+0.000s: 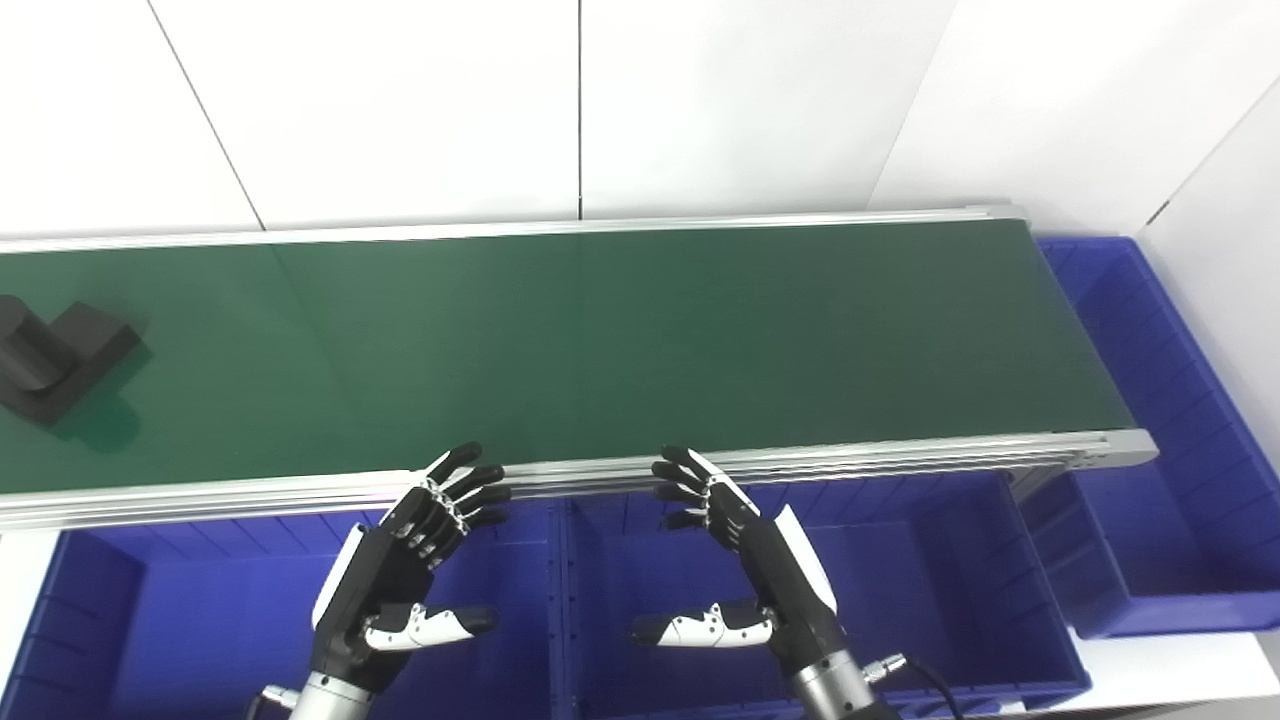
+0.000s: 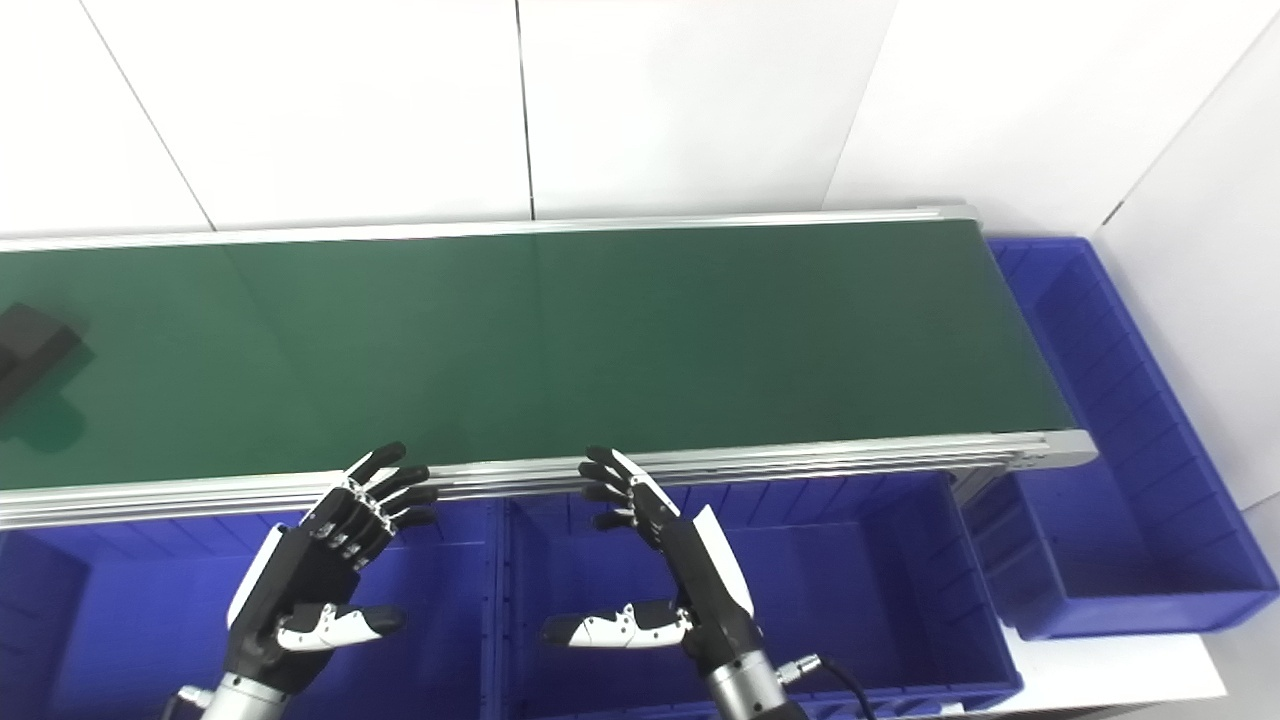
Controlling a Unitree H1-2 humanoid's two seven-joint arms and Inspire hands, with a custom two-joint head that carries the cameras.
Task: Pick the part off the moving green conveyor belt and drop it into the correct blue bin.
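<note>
A dark grey part (image 1: 55, 360), a block with a round boss, lies on the green conveyor belt (image 1: 600, 340) at its far left end, partly cut by the picture's edge. My left hand (image 1: 405, 575) hovers open over the left blue bin (image 1: 170, 620), fingers reaching toward the belt's near rail. My right hand (image 1: 745, 560) hovers open over the middle blue bin (image 1: 930, 590), palm facing left. Both hands hold nothing and stay well to the right of the part.
A third blue bin (image 1: 1170, 440) sits beyond the belt's right end. The aluminium rail (image 1: 850, 460) runs along the belt's near side just above the bins. White wall panels stand behind the belt.
</note>
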